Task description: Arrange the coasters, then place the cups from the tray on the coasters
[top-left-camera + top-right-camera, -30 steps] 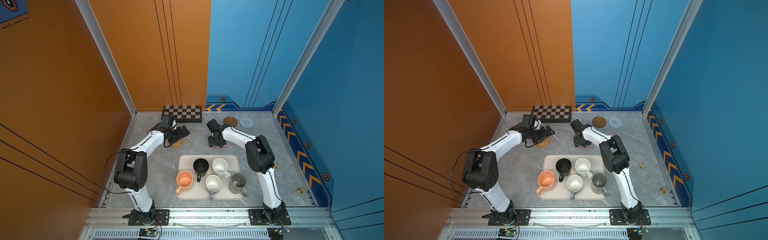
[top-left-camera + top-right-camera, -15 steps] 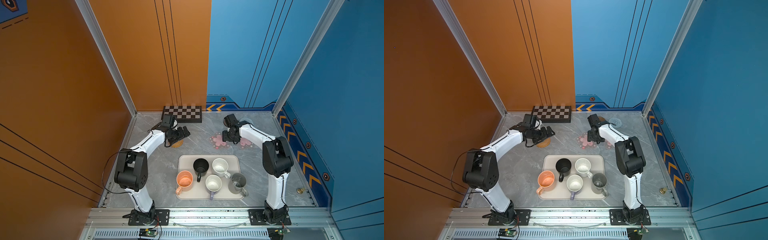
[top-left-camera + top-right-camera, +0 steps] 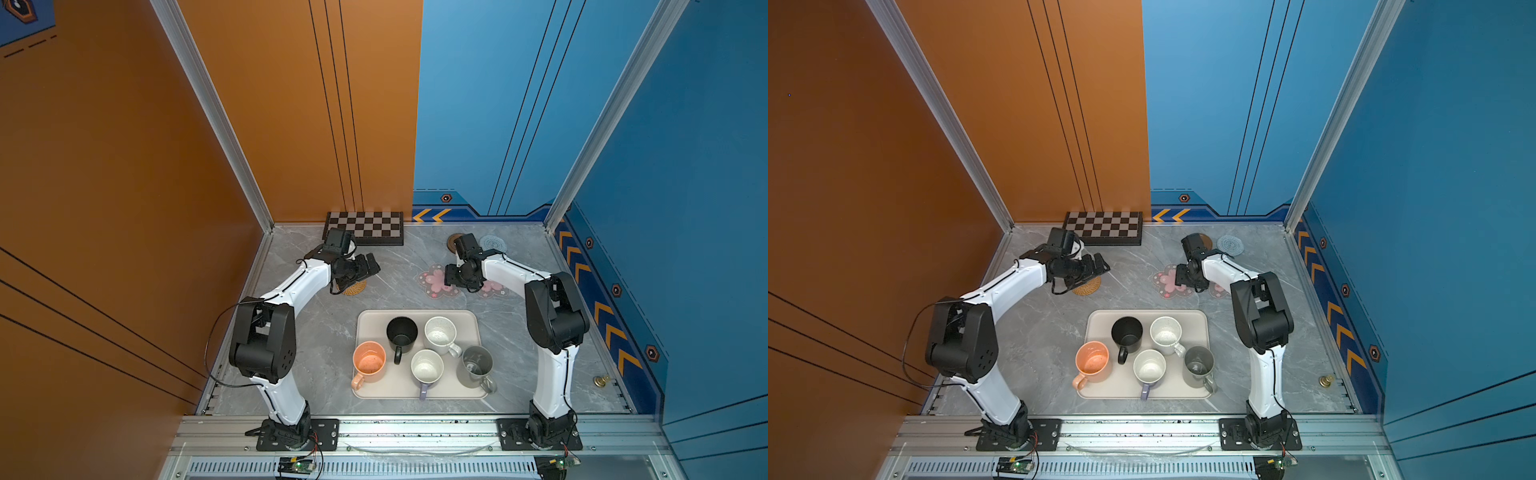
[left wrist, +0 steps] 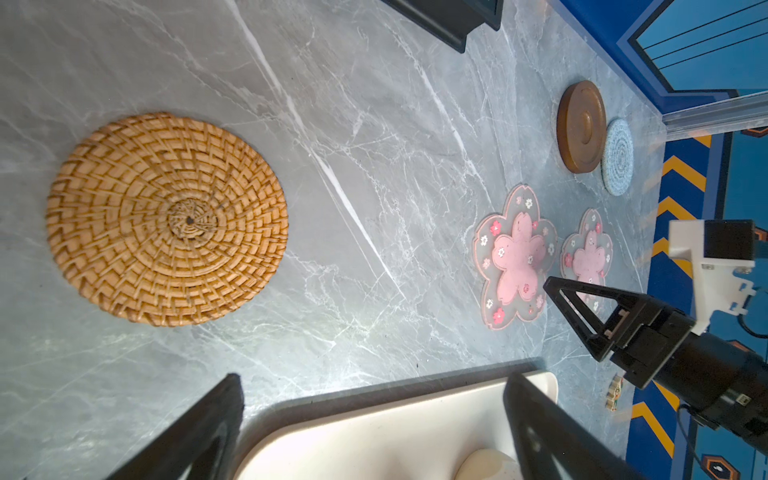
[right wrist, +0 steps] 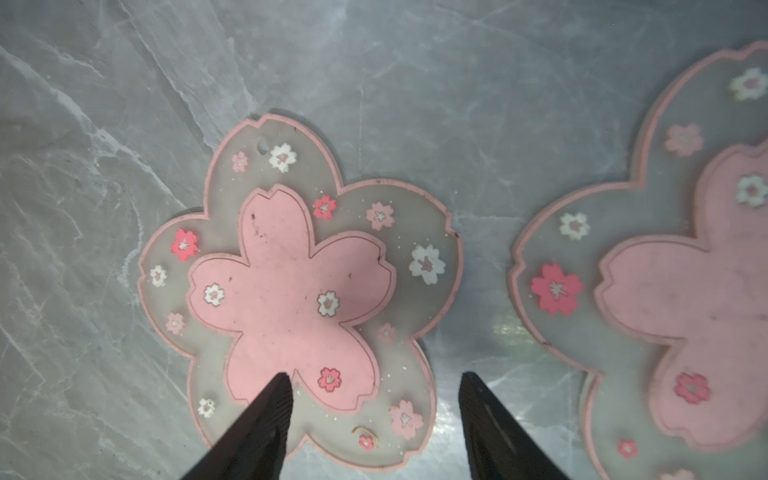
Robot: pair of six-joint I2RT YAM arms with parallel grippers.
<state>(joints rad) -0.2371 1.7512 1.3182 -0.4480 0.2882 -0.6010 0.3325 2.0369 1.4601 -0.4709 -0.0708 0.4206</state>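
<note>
The left jaws gape wide and empty above the desk (image 4: 374,124), near the rattan coaster (image 4: 166,218). The right jaws, partly open and empty, hover over the two pink blossom coasters (image 5: 299,291). All five mugs (image 3: 427,365) stand on the tray (image 3: 374,324).

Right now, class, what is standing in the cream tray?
Five upright mugs: black, white speckled, peach-orange, lavender-handled and tall grey. The tray floor beneath each mug is covered and cannot be seen.
</note>
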